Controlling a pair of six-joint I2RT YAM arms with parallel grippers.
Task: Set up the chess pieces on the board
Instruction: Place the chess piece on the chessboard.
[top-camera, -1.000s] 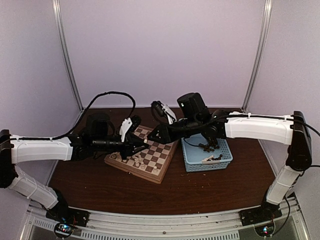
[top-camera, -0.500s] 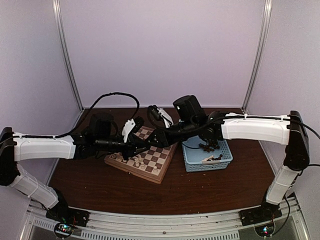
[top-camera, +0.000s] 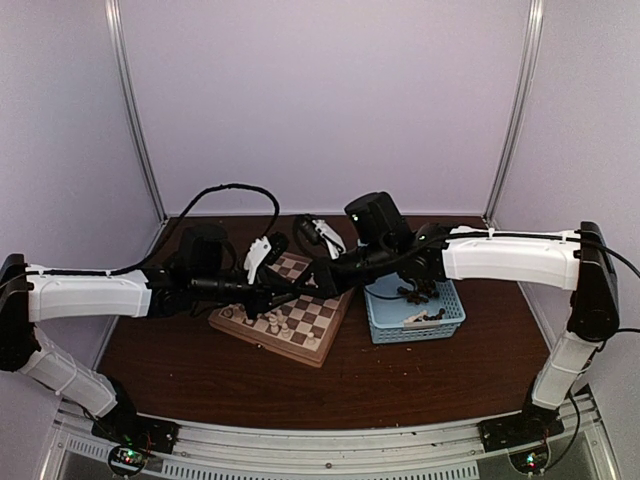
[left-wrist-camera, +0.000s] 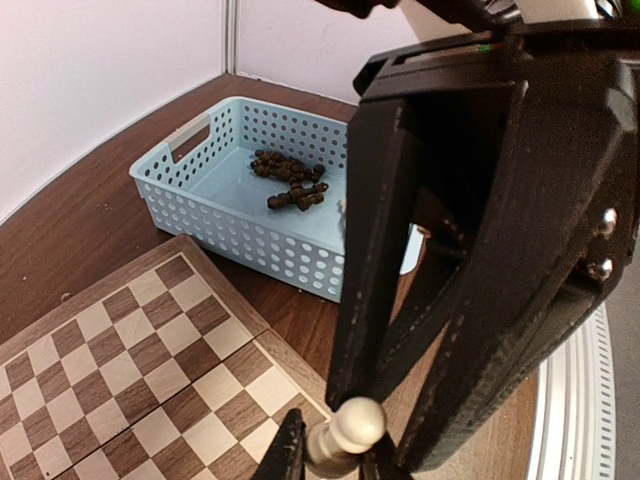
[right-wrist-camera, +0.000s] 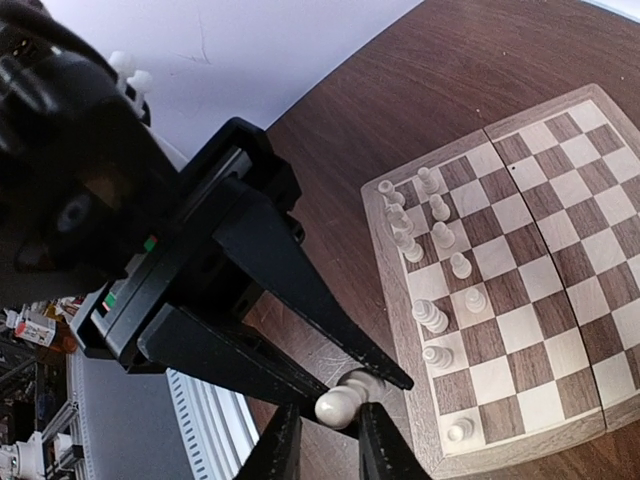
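Above the right part of the board (top-camera: 300, 335), my two grippers meet tip to tip. The left gripper (left-wrist-camera: 335, 452) is shut on the base of a cream-white pawn (left-wrist-camera: 356, 422). The right gripper (right-wrist-camera: 322, 440) has its fingers closing around that pawn's round head (right-wrist-camera: 338, 405). In the right wrist view the left gripper's long black fingers (right-wrist-camera: 300, 290) reach in from the upper left. Several white chess pieces (right-wrist-camera: 432, 315) stand in the two rows along one edge of the board (right-wrist-camera: 385, 290). From above, the left gripper (top-camera: 290, 290) and the right gripper (top-camera: 316, 284) hide the pawn.
A light-blue perforated basket (top-camera: 385, 320) stands right of the board, with dark brown pieces (left-wrist-camera: 290, 180) and a white piece (top-camera: 425, 318) inside. A black cable (top-camera: 225, 190) loops behind the left arm. The rest of the board (left-wrist-camera: 130, 370) shows bare squares.
The right gripper has moved left to the left gripper and narrowed around the pawn's head. The left gripper has shifted slightly right, still holding the pawn.
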